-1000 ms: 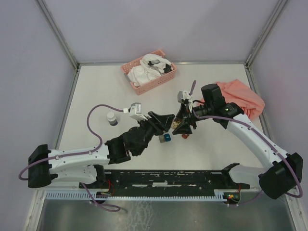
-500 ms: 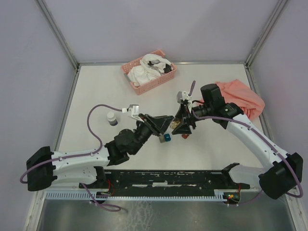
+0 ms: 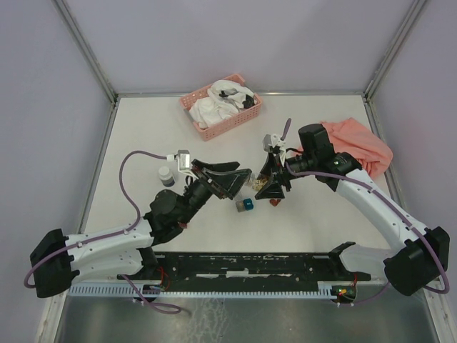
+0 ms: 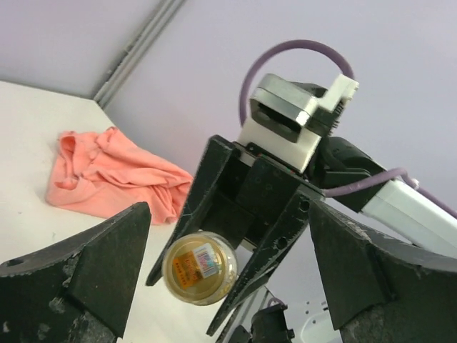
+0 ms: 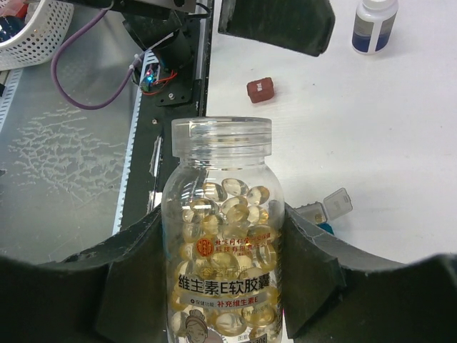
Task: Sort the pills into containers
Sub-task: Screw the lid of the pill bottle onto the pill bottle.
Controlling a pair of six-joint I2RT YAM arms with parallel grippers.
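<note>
Uncapping is in hand: right fingers [image 5: 136, 286] clamp the pill jar [image 5: 223, 243], left fingers [image 4: 93, 264] gape empty facing its cap [image 5: 221, 137], which they probably must next grip and twist.

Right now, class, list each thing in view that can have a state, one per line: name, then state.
jar of pills, cap on, gripped
right gripper, shut on the jar of pills
left gripper, open, empty
white-capped bottle, upright, capped
dark red box, on the table, looks shut
pink basket, upright, holding white items
salmon cloth, crumpled
</note>
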